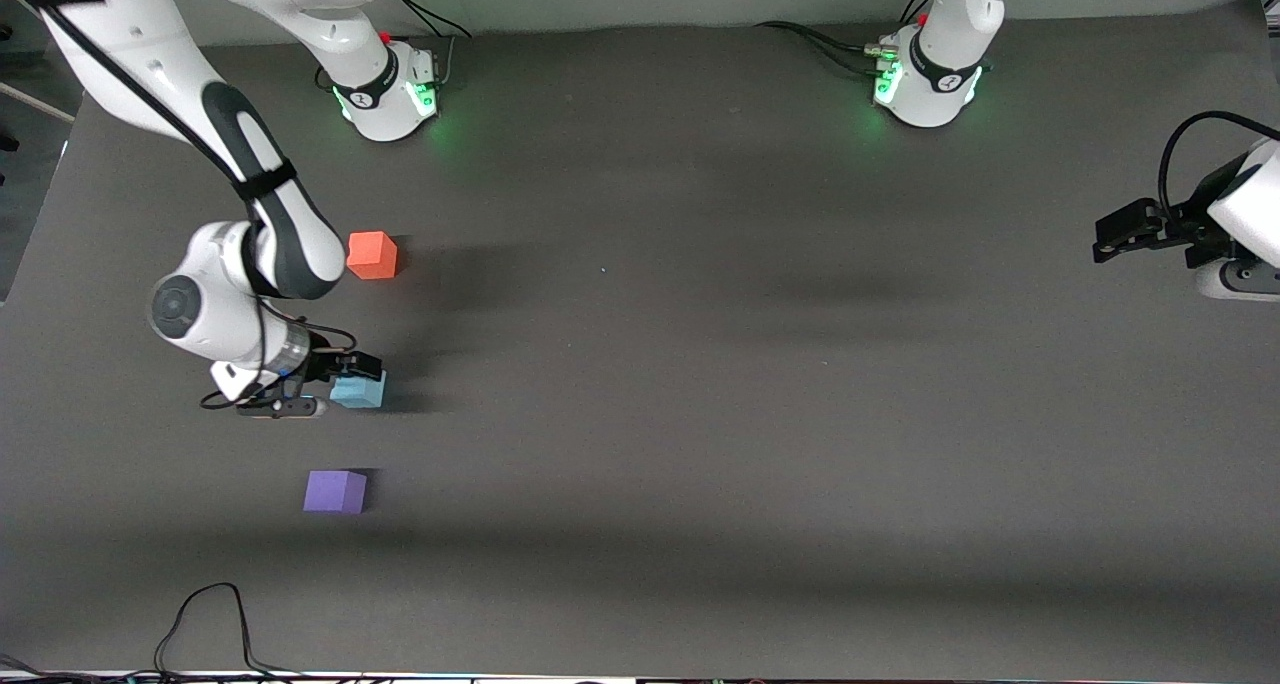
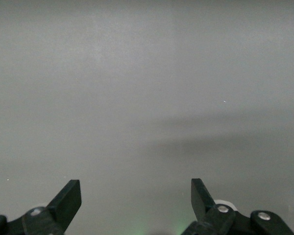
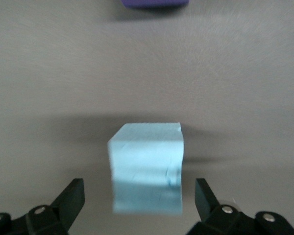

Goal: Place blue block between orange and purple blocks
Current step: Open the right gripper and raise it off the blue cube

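Observation:
The blue block (image 1: 360, 390) sits on the dark table between the orange block (image 1: 372, 255), which is farther from the front camera, and the purple block (image 1: 335, 491), which is nearer. My right gripper (image 1: 335, 386) is low at the blue block. In the right wrist view the right gripper (image 3: 139, 196) is open, and the blue block (image 3: 147, 161) stands between the fingers with a gap on each side. An edge of the purple block (image 3: 155, 3) shows there too. My left gripper (image 1: 1108, 239) waits open and empty over the left arm's end of the table, as its wrist view (image 2: 136, 193) also shows.
The dark grey table (image 1: 700, 364) carries only the three blocks. The arm bases (image 1: 390, 94) stand along the edge farthest from the front camera. A black cable (image 1: 200, 624) loops at the edge nearest the front camera.

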Tool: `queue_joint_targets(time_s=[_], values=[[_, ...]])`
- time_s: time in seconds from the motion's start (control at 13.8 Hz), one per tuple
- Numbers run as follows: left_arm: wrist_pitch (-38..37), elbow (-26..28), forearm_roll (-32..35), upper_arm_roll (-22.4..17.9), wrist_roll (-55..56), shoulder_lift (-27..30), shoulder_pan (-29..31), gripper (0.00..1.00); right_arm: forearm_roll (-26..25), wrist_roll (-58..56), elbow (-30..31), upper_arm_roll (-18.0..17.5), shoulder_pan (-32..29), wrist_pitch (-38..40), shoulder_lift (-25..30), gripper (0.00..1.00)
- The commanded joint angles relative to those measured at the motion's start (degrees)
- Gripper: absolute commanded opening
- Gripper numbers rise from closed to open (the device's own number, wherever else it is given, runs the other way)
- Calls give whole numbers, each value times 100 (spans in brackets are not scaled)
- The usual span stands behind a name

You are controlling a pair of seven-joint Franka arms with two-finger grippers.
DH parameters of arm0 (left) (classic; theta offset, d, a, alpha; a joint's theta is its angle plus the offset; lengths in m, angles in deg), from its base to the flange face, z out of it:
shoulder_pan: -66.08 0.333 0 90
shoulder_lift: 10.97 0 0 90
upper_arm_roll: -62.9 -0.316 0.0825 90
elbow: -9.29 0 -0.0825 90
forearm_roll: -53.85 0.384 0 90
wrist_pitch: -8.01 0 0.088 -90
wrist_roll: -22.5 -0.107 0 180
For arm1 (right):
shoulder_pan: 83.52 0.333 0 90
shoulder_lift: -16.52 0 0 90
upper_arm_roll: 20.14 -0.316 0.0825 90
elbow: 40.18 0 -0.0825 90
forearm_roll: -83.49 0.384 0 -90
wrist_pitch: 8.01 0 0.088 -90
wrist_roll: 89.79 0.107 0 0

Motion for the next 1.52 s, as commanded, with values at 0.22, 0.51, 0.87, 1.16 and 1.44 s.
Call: queue_joint_targets(time_s=[0.22, 0.51, 0.87, 1.16, 1.44], values=[[-102, 10, 29, 10, -32, 83, 16, 100, 37, -157, -887, 68, 26, 2316, 1590, 100], [-102, 1, 20, 10, -24, 91, 25, 100, 19, -157, -1908, 60, 26, 3716, 1942, 100], [-111, 1, 20, 18, -15, 83, 16, 100, -51, -17, -1945, 768, 1069, 3920, 2224, 100], [-137, -34, 82, 54, -24, 74, -54, 100, -113, -43, -1997, 1009, 1257, 3938, 2215, 100], [-138, -25, 47, 54, 11, 74, -45, 100, -104, -25, -2365, 1149, 1239, 4578, 2242, 100]])
